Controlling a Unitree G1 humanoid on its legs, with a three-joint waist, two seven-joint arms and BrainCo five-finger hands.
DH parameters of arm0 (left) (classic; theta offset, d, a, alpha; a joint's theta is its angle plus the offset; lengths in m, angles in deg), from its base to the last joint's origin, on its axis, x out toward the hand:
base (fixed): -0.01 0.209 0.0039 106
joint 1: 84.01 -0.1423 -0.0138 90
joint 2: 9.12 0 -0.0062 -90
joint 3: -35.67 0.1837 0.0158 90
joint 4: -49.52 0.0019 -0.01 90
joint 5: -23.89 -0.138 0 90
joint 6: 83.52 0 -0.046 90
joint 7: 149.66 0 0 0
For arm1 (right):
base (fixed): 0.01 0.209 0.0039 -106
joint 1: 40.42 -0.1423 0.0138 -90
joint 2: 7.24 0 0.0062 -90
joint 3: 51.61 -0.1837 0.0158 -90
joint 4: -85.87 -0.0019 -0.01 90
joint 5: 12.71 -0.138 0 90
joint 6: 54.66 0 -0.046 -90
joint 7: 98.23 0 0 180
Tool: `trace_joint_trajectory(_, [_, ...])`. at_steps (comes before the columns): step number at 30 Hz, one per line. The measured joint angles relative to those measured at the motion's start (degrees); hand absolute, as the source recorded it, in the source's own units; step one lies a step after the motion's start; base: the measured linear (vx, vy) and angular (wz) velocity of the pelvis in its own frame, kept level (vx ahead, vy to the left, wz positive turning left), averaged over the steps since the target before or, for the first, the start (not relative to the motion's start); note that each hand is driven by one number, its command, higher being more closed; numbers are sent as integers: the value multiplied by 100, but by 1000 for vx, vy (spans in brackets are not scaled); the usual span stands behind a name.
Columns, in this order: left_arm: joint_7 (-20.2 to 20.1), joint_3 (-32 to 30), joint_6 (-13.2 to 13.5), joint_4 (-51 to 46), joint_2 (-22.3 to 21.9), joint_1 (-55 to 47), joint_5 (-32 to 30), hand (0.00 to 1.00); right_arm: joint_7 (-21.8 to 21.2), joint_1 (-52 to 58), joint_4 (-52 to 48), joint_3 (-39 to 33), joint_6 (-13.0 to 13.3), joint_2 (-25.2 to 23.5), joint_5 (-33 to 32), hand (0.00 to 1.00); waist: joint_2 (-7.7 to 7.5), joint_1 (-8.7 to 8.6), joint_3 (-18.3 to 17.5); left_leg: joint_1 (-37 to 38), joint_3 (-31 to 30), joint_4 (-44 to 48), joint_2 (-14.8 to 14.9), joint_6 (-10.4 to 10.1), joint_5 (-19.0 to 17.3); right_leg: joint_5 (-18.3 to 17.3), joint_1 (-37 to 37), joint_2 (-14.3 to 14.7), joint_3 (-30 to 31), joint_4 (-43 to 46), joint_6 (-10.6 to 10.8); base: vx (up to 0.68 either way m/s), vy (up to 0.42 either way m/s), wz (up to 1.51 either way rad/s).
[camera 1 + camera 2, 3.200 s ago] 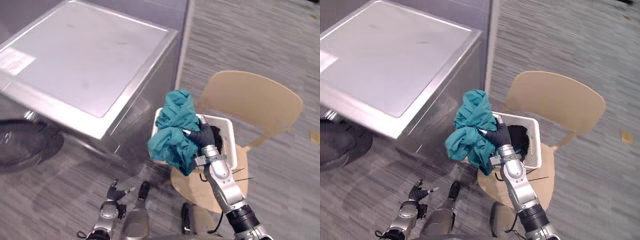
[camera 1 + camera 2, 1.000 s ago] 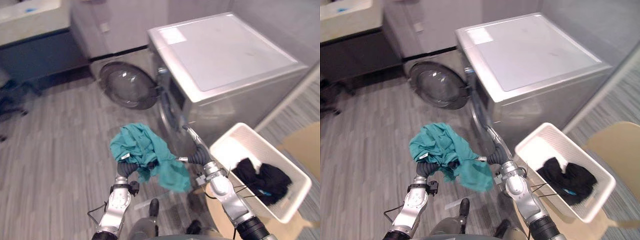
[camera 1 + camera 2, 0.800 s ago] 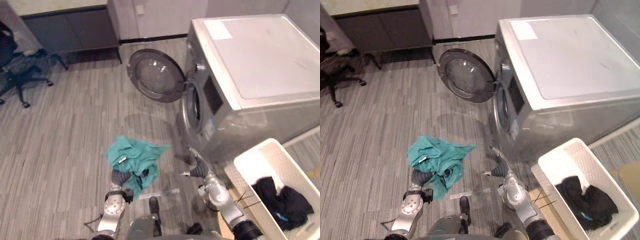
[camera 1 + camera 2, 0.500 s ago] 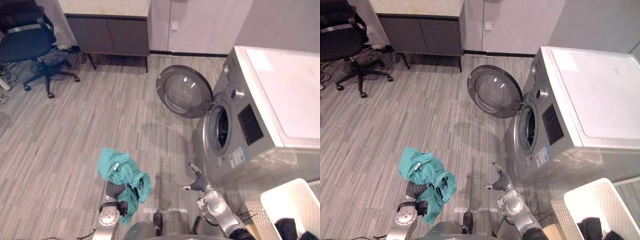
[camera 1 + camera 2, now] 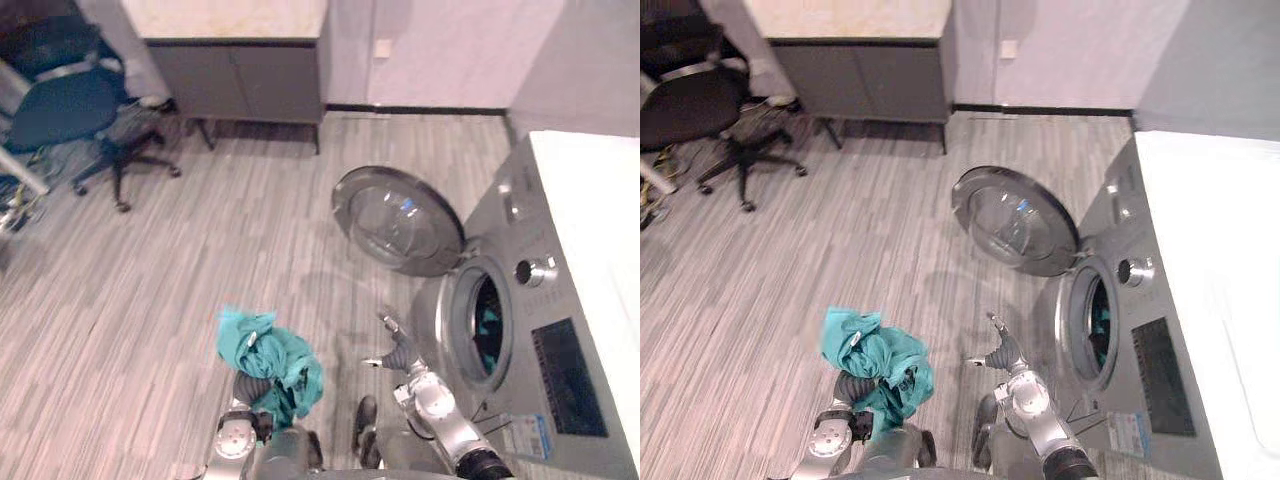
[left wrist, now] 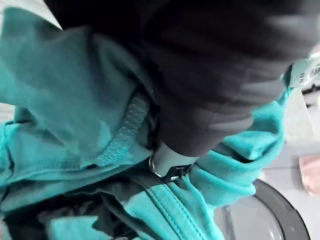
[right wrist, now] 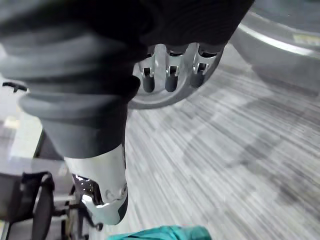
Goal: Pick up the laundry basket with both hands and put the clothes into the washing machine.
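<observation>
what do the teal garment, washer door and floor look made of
Teal garment: soft matte knit, probably cotton; it bunches in folds, with stitched seams and ribbed trim. Washing machine door: glossy clear pane, glass or plastic, in a grey metallic-looking ring. Floor: matte grey streaked planks, likely vinyl or laminate.

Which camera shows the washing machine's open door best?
The right eye view: the whole door shows, swung open beside the drum opening. The left eye view shows much the same. The left wrist view catches an edge past the teal garment; the right wrist view, a curved piece behind the right hand.
</observation>
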Motion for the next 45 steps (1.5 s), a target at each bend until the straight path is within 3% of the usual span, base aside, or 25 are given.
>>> trace_joint_trajectory(3, [-9, 122, 0, 174, -88, 281, -4, 100, 100, -168, 151, -108, -13, -5, 12, 0, -43, -9, 98, -272, -894, -1509, -167, -131, 40, -48, 229, -22, 712, -71, 128, 337, 95, -124])
trace_joint_trajectory(5, [-13, 260, 7, 306, -93, 494, -9, 100, 103, -171, 219, -125, -13, -6, 33, 0, -5, -12, 150, -243, -1820, -2466, -235, -453, 282, -157, 380, -35, 1179, -71, 325, 272, 229, -127])
trace_joint_trajectory(6, [-29, 300, 9, 378, -121, 589, -10, 100, 104, -139, 238, -125, -13, 12, 81, 0, 68, -33, 173, -174, -2137, -2857, -190, -627, 472, -203, 443, 7, 1375, -60, 435, 220, 260, -129])
trace_joint_trajectory(7, [-58, 328, 11, 391, -166, 622, -11, 100, 105, -87, 256, -119, -13, 43, 131, 0, 184, -30, 173, -109, -2317, -3083, -87, -666, 796, -267, 464, 80, 1606, -34, 561, 206, 336, -138])
trace_joint_trajectory(8, [-84, 415, 14, 392, -218, 622, -10, 100, 104, -16, 257, -110, -12, 108, 133, 0, 413, -29, 164, -4, -2394, -3107, 77, -684, 1171, -350, 443, 249, 1878, 31, 708, 176, 444, -171])
trace_joint_trajectory(9, [-111, 501, 18, 479, -228, 699, -10, 100, 118, -20, 367, -105, -45, 128, 132, 0, 462, -25, 252, 116, -2209, -2983, 141, -642, 1163, -551, 397, 306, 2234, 245, 908, 154, 462, -146])
trace_joint_trajectory(12, [-113, 662, -2, 501, -3, 714, -8, 100, 117, 109, 387, -47, -103, 8, 234, 0, 70, -18, 108, 262, -1386, -3197, -106, -432, 1032, -695, -21, -105, 2704, 527, 1180, 65, 348, -127])
trace_joint_trajectory(14, [-108, 647, -7, 500, 63, 679, -7, 100, 115, 51, 430, -1, -117, -21, 270, 0, 15, -1, 110, 396, -675, -3185, -166, -226, 902, -676, -256, -264, 2974, 638, 1369, 37, 280, -161])
trace_joint_trajectory(16, [-108, 551, -60, 450, 145, 671, -3, 100, 116, -195, 680, 205, -120, -26, 374, 0, 22, 12, 113, 552, 188, -3156, -46, 16, 804, -511, -554, -421, 2382, 681, 1299, 36, 200, -203])
trace_joint_trajectory(17, [-106, 440, -63, 338, 177, 663, 3, 100, 117, -353, 823, 276, -120, -41, 406, 0, 12, 62, 108, 644, 625, -3158, 20, 78, 767, -480, -709, -623, 1582, 799, 1223, 59, 126, -209])
trace_joint_trajectory(19, [-94, 383, -60, 89, 241, 763, 56, 100, 120, -427, 1065, 275, -140, -26, 467, 0, 27, -6, 114, 777, 1148, -3264, 67, 101, 752, -424, -773, -1297, -876, 924, 993, 71, 64, -156])
trace_joint_trajectory(21, [-103, 384, -50, 16, 305, 856, 56, 100, 111, -345, 1203, 270, -179, -23, 559, 0, 17, -27, 114, 914, 1300, -3345, 91, 89, 736, -358, -678, -1368, -1252, 908, 1030, 81, -22, -74])
trace_joint_trajectory(23, [-103, 382, -50, 28, 302, 861, 54, 100, 107, -206, 1349, 111, -236, -7, 577, 0, 25, -59, 122, 1134, 1324, -3330, 123, 81, 737, -389, -534, -1249, -1076, 858, 1013, 114, -126, -56])
trace_joint_trajectory(25, [-111, 388, -46, 41, 238, 858, 48, 100, 116, -33, 1358, -30, -246, 71, 571, 0, 39, -128, 126, 1053, 1297, -2808, 362, -51, 651, -422, -366, -1166, -1056, 726, 1006, 110, -175, -30])
trace_joint_trajectory(27, [-109, 380, -63, 44, 145, 857, 57, 100, 188, 97, 1403, -68, -279, 241, 509, 0, 99, -179, 188, 515, 965, -1278, 859, -96, 620, -445, -140, -901, -955, 542, 991, 73, -139, -31])
trace_joint_trajectory(29, [-108, 381, -69, 48, 96, 745, 57, 100, 247, 103, 1439, -77, -327, 329, 383, 0, 190, -174, 247, 337, 539, -547, 990, 2, 749, -469, 33, -762, -732, 480, 936, 76, -29, -67])
trace_joint_trajectory(30, [-108, 389, -68, 110, 87, 701, 57, 100, 318, 79, 1471, -237, -344, 355, 333, 0, 97, -134, 305, 138, 15, -438, 794, -131, 615, -463, 43, -803, -459, 452, 941, 89, 20, -87])
trace_joint_trajectory(32, [-106, 389, -69, 120, 100, 729, 56, 100, 350, 24, 1526, -484, -358, 376, 277, 0, 141, -145, 351, 99, -548, -1165, 486, -253, 309, -431, -12, -823, -166, 438, 975, 93, 73, -85])
trace_joint_trajectory(34, [-100, 413, -65, 120, 97, 747, 55, 100, 360, 27, 1600, -572, -355, 388, 214, 0, 226, -166, 321, 165, -896, -2306, 346, -364, 476, -403, -128, -805, 32, 476, 1046, 76, 146, -66])
trace_joint_trajectory(35, [-99, 448, -61, 119, 90, 737, 53, 100, 365, 37, 1601, -570, -352, 425, 200, 0, 307, -171, 317, 174, -893, -2712, 373, -427, 856, -426, -204, -738, 105, 524, 1133, 81, 204, -54])
trace_joint_trajectory(37, [-108, 558, -72, 142, 217, 895, -70, 100, 376, 9, 1654, -626, -341, 363, 164, 0, 97, -193, 405, 122, -731, -2768, 149, -367, 775, -499, -482, -969, 290, 752, 1326, 91, 210, -28])
trace_joint_trajectory(40, [-101, 714, -66, 15, 273, 1124, -143, 100, 381, -118, 1646, -805, -348, 339, -13, 0, 73, -220, 632, -124, -583, -2394, -142, -203, 682, -670, -879, -1362, 427, 1346, 1514, 37, 195, 3])
trace_joint_trajectory(44, [9, 709, -66, -252, 379, 1553, 14, 100, 577, -737, 1504, -815, -359, 323, -436, 0, 87, -199, 1167, -820, -395, -1310, -105, -69, 410, -859, -1629, -1509, 660, 2309, 1563, -123, 93, -17])
trace_joint_trajectory(45, [77, 669, -63, -370, 382, 1688, 112, 100, 606, -813, 1283, -825, -360, 311, -535, 0, 75, -184, 1300, -1041, -350, -963, -35, -16, 195, -989, -1902, -1491, 772, 2662, 1571, -127, 35, -23])
